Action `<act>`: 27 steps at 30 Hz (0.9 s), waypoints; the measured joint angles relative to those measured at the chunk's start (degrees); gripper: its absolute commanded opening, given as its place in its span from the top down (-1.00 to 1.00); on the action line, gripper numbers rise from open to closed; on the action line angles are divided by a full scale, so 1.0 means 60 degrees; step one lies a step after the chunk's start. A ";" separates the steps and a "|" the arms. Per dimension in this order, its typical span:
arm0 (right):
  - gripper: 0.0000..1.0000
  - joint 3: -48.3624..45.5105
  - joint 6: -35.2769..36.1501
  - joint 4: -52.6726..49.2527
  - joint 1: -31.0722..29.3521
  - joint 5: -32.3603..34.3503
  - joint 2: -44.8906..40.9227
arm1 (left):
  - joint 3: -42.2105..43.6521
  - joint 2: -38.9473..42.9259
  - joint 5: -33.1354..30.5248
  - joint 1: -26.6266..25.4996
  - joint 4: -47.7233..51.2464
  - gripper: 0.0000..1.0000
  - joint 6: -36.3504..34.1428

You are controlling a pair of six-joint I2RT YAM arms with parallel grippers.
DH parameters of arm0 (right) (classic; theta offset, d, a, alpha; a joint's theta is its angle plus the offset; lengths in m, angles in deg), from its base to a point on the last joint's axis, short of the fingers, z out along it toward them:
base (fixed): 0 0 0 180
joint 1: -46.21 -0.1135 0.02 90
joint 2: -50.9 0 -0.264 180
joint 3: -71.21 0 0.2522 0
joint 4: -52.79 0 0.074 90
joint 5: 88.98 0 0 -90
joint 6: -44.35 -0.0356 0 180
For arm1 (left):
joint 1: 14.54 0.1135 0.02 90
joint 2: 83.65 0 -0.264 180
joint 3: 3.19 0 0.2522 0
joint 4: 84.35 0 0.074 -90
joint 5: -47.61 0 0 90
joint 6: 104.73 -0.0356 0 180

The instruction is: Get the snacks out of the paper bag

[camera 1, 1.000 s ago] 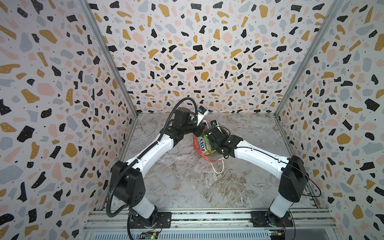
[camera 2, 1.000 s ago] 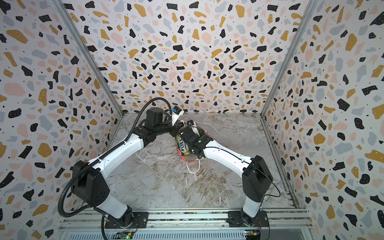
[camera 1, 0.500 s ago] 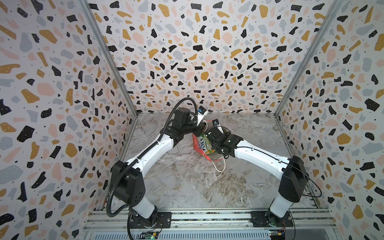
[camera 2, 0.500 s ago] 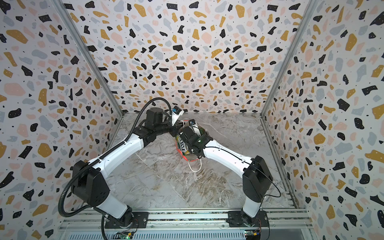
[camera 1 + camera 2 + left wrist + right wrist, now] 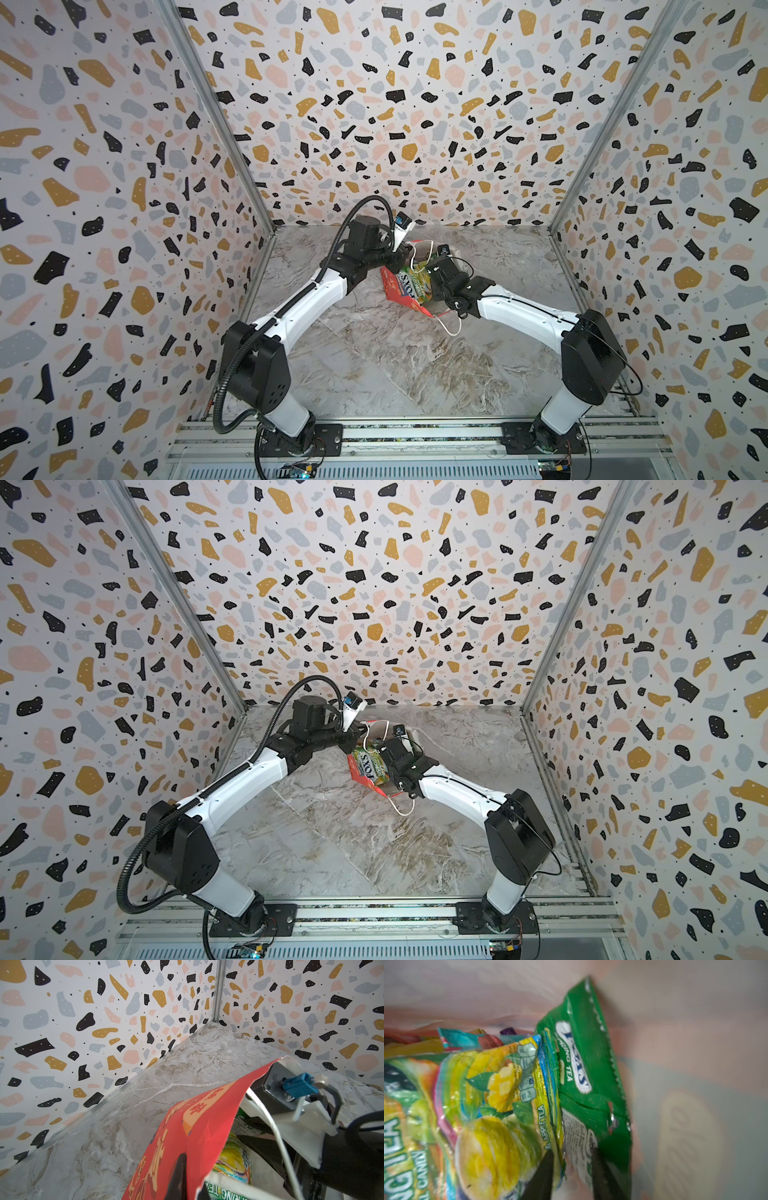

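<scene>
Left fingers [image 5: 178, 1176] are pinched together on the red wall of the paper bag [image 5: 197, 1126], one dark pad pressed on its outside. That holds the mouth wide and stops the bag sliding while I reach in. Right fingers [image 5: 542, 1176] are deep inside, straddling packet edges with a narrow gap; whether they bite yet I cannot tell.

Beneath us, the marble tabletop [image 5: 374, 365] carries the bag, which sits tipped near the middle towards the back, its mouth turned to my right arm. The snacks [image 5: 413, 284] are all inside it. A yellow-green packet [image 5: 492, 1084] lies foremost, a green packet [image 5: 591, 1043] stands on edge beside it against the pale lining, and others are bunched behind. I judge that upright green edge the easiest to pinch. A white cord handle [image 5: 451, 330] trails onto the tabletop.
</scene>
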 measured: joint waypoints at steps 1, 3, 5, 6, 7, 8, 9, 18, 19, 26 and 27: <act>0.74 -0.0033 0.0084 0.0106 0.0015 -0.0036 -0.0018 | 0.0000 0.0000 -0.0011 0.0000 0.0000 1.00 0.0000; 0.75 -0.0080 0.0135 0.0375 0.0044 -0.0095 -0.0033 | 0.0000 0.0000 -0.0026 0.0000 0.0000 1.00 0.0000; 0.83 -0.0113 0.0259 0.0583 0.0076 -0.0124 -0.0033 | 0.0000 0.0000 -0.0044 0.0000 -0.0004 1.00 0.0000; 0.87 -0.0113 0.0313 0.0634 0.0098 -0.0146 -0.0033 | 0.0000 0.0000 -0.0047 0.0000 0.0000 1.00 0.0000; 0.91 -0.0113 0.0379 0.0688 0.0117 -0.0157 -0.0033 | 0.0000 0.0000 -0.0047 0.0000 0.0000 1.00 0.0000; 0.94 -0.0113 0.0437 0.0747 0.0135 -0.0164 -0.0033 | 0.0000 0.0000 -0.0047 0.0000 0.0000 1.00 0.0000; 0.99 -0.0113 0.0492 0.0805 0.0142 -0.0168 -0.0033 | 0.0000 0.0000 -0.0055 0.0000 0.0000 1.00 0.0000; 1.00 -0.0109 0.0845 0.0896 0.0186 -0.0346 -0.0051 | 0.0000 0.0000 -0.0087 0.0000 0.0000 1.00 0.0000; 1.00 -0.0109 0.0900 0.0892 0.0186 -0.0412 -0.0084 | 0.0000 0.0000 -0.0087 0.0000 0.0000 1.00 0.0000; 1.00 -0.0109 0.1224 0.0794 0.0193 -0.1049 -0.0984 | 0.0000 0.0000 -0.0087 0.0000 -0.0004 1.00 0.0000; 1.00 -0.0102 0.1246 0.0798 0.0197 -0.1089 -0.1126 | 0.0004 0.0000 -0.0087 0.0007 -0.0004 1.00 0.0000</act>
